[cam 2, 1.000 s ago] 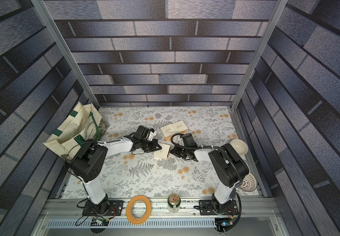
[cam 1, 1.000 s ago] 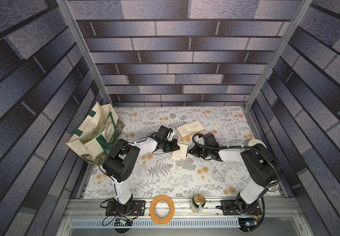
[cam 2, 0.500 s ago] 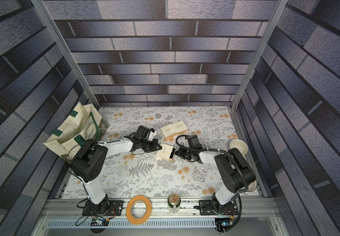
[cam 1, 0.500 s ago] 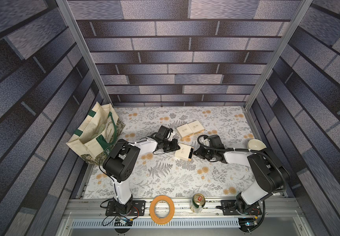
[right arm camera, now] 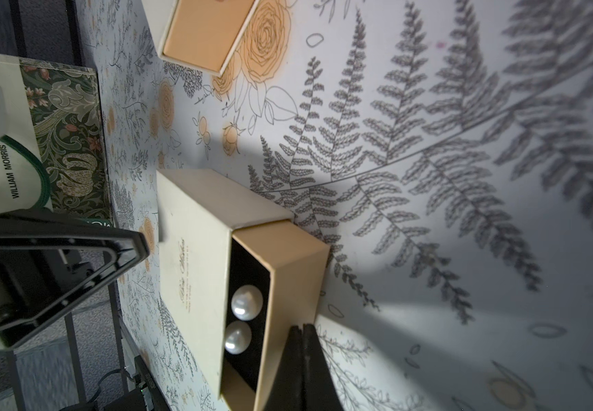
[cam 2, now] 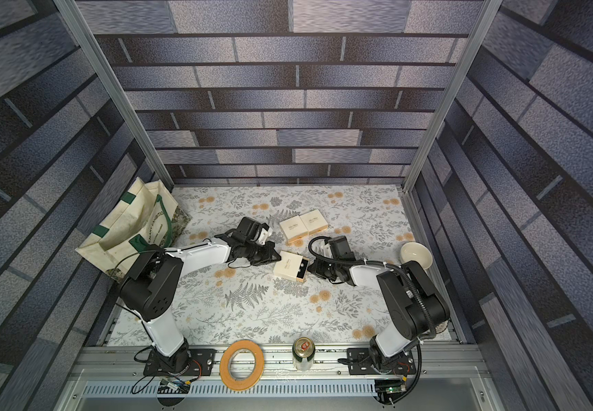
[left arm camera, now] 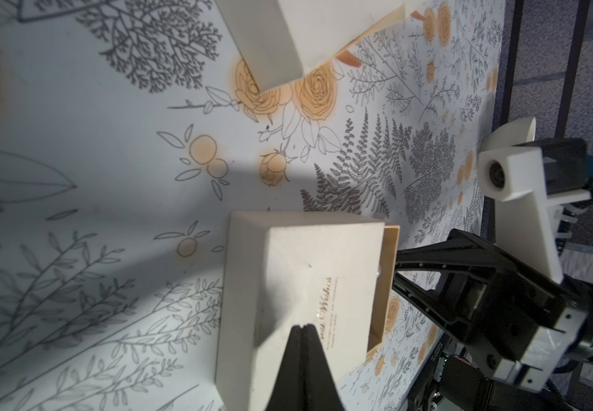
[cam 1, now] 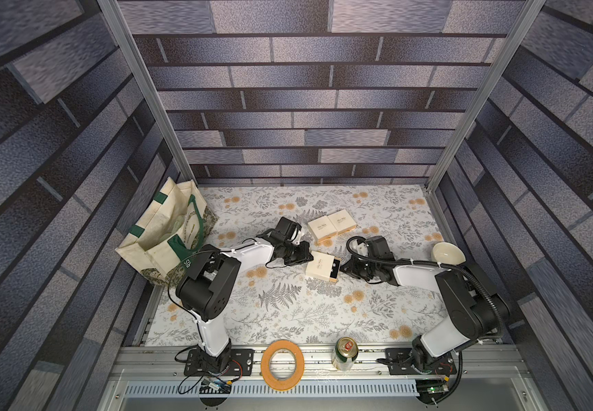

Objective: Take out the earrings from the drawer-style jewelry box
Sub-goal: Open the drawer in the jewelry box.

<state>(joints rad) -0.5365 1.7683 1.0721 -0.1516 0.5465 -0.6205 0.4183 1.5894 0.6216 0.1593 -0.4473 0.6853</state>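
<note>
Left tool (left arm camera: 301, 326) clenched, empty, tip on jewelry box (left arm camera: 288, 277) sleeve; right tool (right arm camera: 302, 326) clenched, empty, beside drawer (right arm camera: 284, 270) end. Both earrings (right arm camera: 247, 302) in half-open drawer, on black pad (right arm camera: 248, 265). Likely light, smooth, slippery: pinch each bead across widest part.

A lab robot cell: aluminium frame (cam 1: 147, 89), printed brick backdrop (cam 1: 302, 106), arms (cam 1: 213, 284) bolted to a rail (cam 1: 318, 357).

links: left arm (cam 1: 252, 254), right arm (cam 1: 412, 275), white shells
joints: black housings, small screw holes
cabling: black corrugated hose (cam 1: 348, 246) on the right, thin black wires (cam 1: 169, 285) on the left
bases: black base plates (cam 1: 243, 357), bolted
hands: left hand (left arm camera: 302, 328), right hand (right arm camera: 302, 328), black tapered fingers
cam: white camera mount (left arm camera: 512, 174)
</note>
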